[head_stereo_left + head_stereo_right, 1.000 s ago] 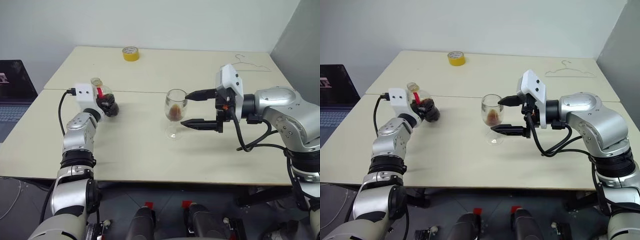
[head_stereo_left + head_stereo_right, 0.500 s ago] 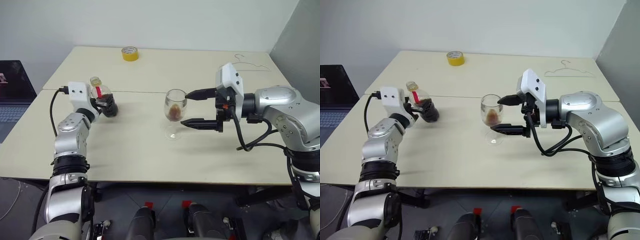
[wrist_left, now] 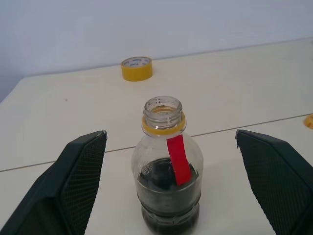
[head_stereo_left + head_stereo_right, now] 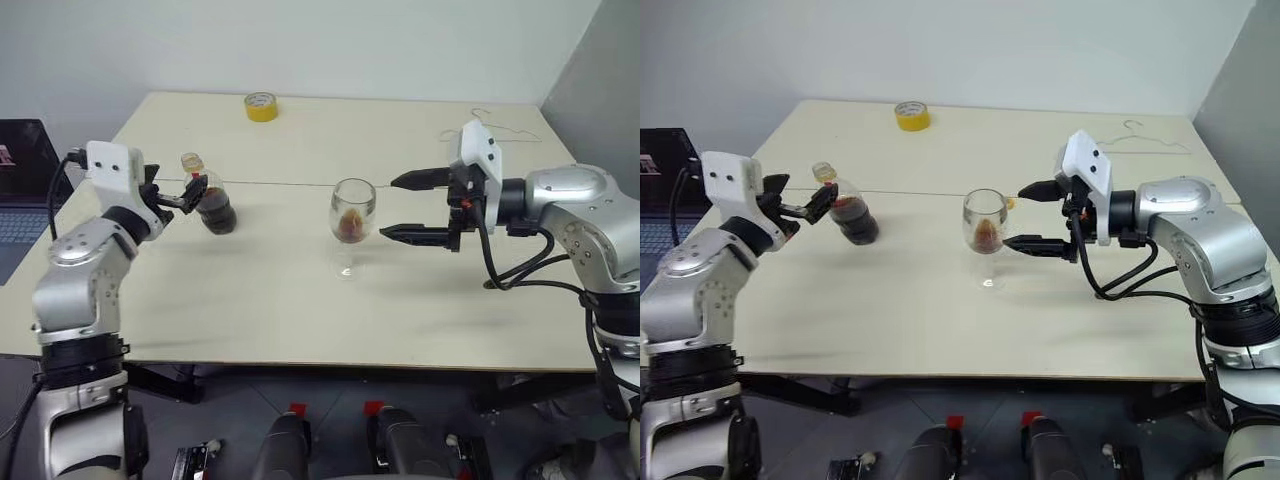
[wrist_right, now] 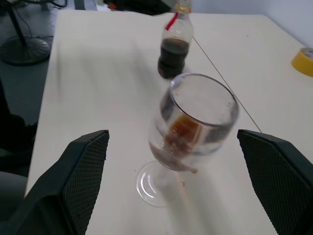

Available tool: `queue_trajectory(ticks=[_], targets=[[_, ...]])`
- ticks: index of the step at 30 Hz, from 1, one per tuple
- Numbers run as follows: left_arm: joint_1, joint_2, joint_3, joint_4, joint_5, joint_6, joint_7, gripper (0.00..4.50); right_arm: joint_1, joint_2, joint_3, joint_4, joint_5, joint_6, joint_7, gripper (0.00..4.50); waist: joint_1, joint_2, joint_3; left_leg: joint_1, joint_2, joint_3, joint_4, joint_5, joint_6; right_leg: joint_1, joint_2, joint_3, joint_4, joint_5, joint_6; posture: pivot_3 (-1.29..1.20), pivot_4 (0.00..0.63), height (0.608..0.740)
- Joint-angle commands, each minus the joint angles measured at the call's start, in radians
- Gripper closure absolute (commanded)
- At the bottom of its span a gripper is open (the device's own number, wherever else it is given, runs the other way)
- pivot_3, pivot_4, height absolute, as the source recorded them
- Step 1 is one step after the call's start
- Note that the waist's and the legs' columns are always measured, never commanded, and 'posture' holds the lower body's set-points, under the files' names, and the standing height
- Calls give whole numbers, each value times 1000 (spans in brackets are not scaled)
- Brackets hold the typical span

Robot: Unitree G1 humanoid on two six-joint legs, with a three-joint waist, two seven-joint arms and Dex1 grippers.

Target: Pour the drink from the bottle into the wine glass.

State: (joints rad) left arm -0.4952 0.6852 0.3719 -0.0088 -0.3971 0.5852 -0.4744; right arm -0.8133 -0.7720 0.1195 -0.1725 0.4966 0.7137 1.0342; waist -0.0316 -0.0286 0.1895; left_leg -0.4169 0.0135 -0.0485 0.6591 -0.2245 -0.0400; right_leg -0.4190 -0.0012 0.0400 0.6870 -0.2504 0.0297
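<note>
Now the left gripper (image 4: 178, 196) stands spread wide and clear of the bottle (image 4: 213, 203), its black fingers (image 3: 73, 181) parted on either side with open gap between pad and plastic; a second ago that gripper sat right against the bottle's body, and it has since drawn back toward the table's (image 4: 300, 300) left edge and risen. The bottle stands upright on the table where it was, uncapped mouth up, a yellow ring and red strip at the neck, the dark drink (image 3: 168, 188) filling only its lower part. The right gripper (image 4: 410, 207) has pulled away to the right of the wine glass (image 4: 351, 225); earlier its fingertips reached beside the bowl, and now they stop just short, jaws apart and holding nothing. The glass stands upright in the same spot, a little brown liquid in its bowl. Farther back lie a yellow tape roll (image 4: 262, 106) and a wire hanger (image 4: 497, 128), unmoved.
</note>
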Motion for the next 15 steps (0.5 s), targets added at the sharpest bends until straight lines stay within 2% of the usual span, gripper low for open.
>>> queue_trajectory(ticks=[1, 7, 12, 15], targets=[[-10, 69, 88, -88, -80, 35, -53, 39, -5, -36, -73, 13, -1, -39, 21, 0, 0, 0, 0, 0, 0, 0, -1, 0, 0, 0, 0, 0, 0, 0, 0, 0, 150, 740], [11, 128, 99, -200, -190, 50, -183, 39, 23, -41, -148, 94, 17, -61, 22, 0, 1, 0, 0, 0, 0, 0, -2, 0, 0, 3, 0, -1, -6, 1, 2, 0, 150, 740], [56, 86, 87, -232, -211, 47, -173, 39, 77, 16, -273, 146, 33, -63, -93, 0, 2, 0, 0, 1, 0, 0, -2, 0, 0, 5, -1, 0, -7, 2, 2, 0, 150, 740], [90, 3, 88, -229, -196, 27, -92, 39, 169, 86, -379, 114, 47, -46, -236, 0, 2, 0, 0, 2, 0, -1, -2, 0, 0, 5, 0, 0, -7, 2, 2, 0, 150, 740]])
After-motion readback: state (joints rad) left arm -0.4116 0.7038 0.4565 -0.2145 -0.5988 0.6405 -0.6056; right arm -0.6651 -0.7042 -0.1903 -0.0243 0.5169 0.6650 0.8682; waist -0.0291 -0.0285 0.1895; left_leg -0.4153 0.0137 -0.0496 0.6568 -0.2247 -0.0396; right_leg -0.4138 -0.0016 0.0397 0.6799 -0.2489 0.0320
